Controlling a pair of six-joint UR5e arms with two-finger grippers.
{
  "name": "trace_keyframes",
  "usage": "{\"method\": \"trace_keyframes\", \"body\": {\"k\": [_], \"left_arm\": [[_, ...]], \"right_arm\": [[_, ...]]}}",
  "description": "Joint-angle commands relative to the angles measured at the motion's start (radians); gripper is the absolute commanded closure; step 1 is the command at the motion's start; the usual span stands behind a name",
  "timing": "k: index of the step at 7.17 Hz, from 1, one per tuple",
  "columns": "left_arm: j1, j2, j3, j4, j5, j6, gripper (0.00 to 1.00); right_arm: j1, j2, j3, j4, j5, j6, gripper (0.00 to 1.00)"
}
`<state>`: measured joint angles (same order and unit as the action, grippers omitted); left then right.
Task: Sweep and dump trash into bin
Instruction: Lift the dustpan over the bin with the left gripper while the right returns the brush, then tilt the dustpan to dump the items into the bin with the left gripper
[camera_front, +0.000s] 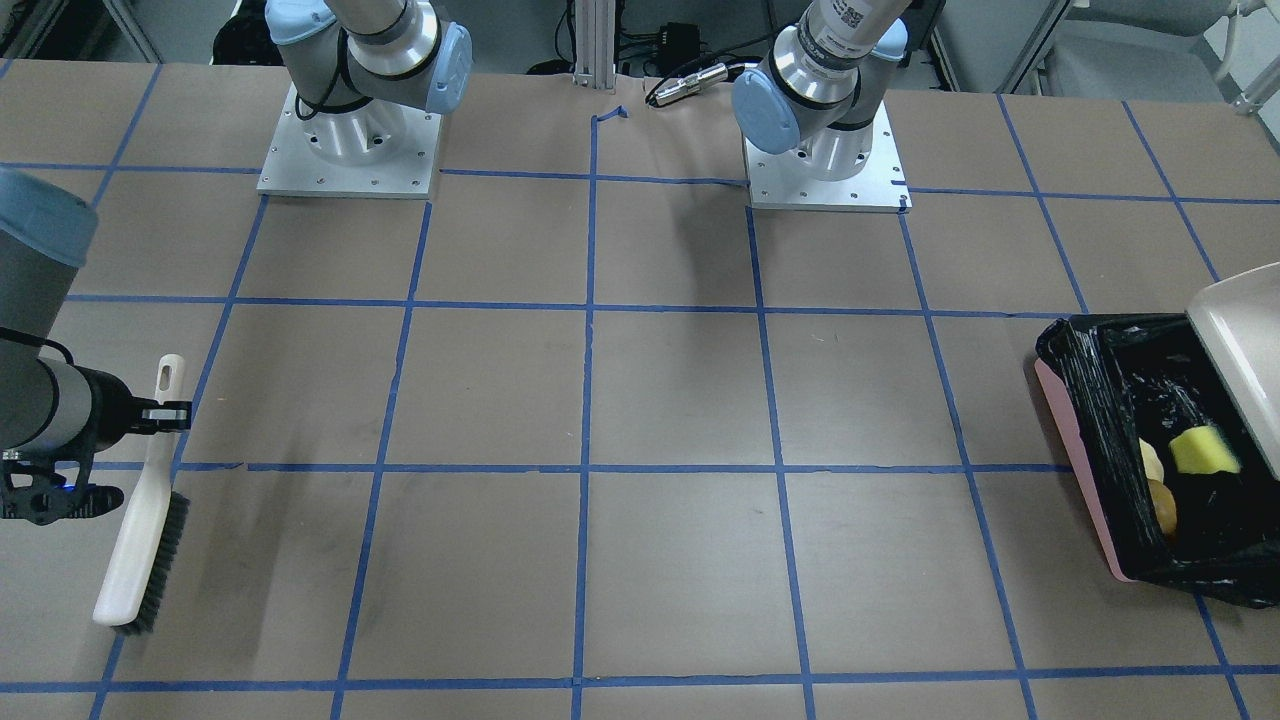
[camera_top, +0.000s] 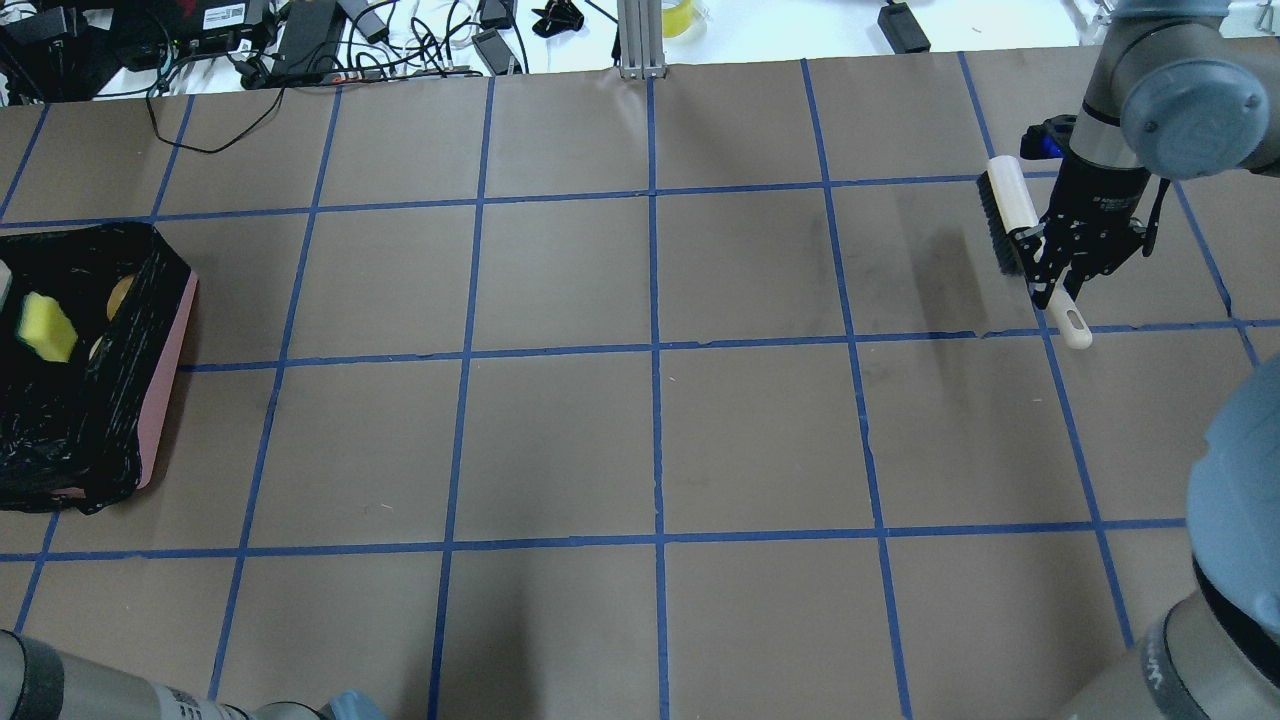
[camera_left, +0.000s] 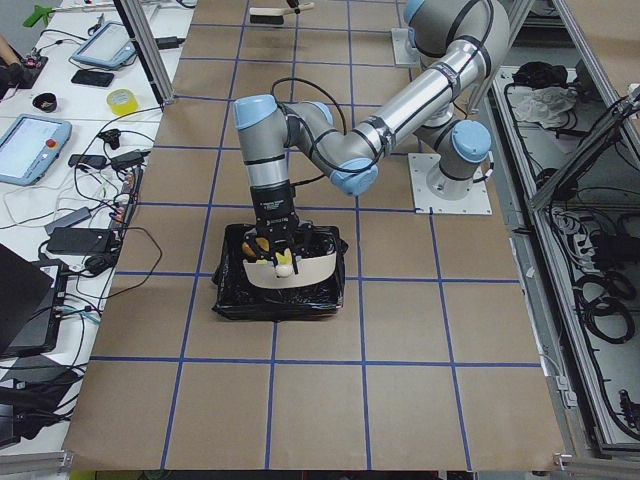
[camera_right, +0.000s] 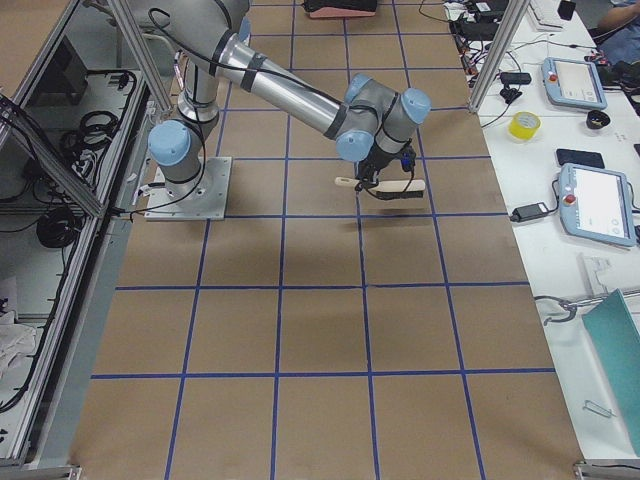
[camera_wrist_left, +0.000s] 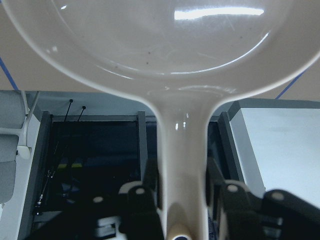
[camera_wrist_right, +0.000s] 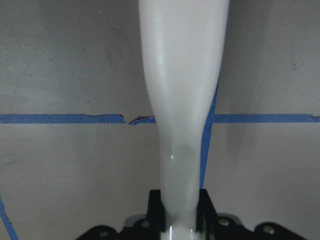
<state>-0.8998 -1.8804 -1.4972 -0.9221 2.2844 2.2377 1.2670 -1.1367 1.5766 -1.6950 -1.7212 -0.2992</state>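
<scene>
The bin, pink with a black bag liner, stands at the table's left end; it also shows in the overhead view and the exterior left view. In it lie the yellow-green sponge wedge, the golden-brown lump and a pale tan piece. My left gripper is shut on the handle of the cream-white dustpan, held tilted over the bin. My right gripper is shut on the handle of a cream brush, its bristles above the table.
The two arm bases stand at the robot's edge of the table with a metal post between them. Cables and power bricks lie beyond the far edge. Tablets and a tape roll lie on a side bench.
</scene>
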Motion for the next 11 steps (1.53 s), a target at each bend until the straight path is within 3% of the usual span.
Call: {"method": "trace_keyframes", "body": {"k": [1, 3, 5, 6, 8, 11], "left_arm": [[-0.01, 0.017, -0.026, 0.049, 0.01, 0.006, 1.0], [-0.007, 0.035, 0.061, -0.048, -0.139, 0.061, 1.0], [-0.007, 0.044, 0.13, -0.2, -0.373, 0.054, 1.0], [-0.007, 0.047, 0.121, -0.296, -0.54, 0.056, 1.0], [-0.03, 0.005, 0.118, -0.36, -0.722, 0.042, 1.0], [-0.21, -0.08, 0.121, -0.382, -0.778, -0.149, 1.0]], "right_arm": [[-0.001, 0.021, 0.002, -0.017, -0.003, 0.003, 1.0], [-0.001, 0.04, 0.007, -0.031, -0.004, 0.003, 1.0], [-0.001, 0.051, 0.007, -0.041, -0.009, 0.006, 1.0], [-0.001, 0.051, 0.007, -0.041, -0.009, 0.006, 1.0], [-0.001, 0.052, 0.007, -0.04, -0.009, 0.011, 0.81], [-0.001, 0.058, 0.008, -0.038, -0.009, 0.012, 0.75]]}}
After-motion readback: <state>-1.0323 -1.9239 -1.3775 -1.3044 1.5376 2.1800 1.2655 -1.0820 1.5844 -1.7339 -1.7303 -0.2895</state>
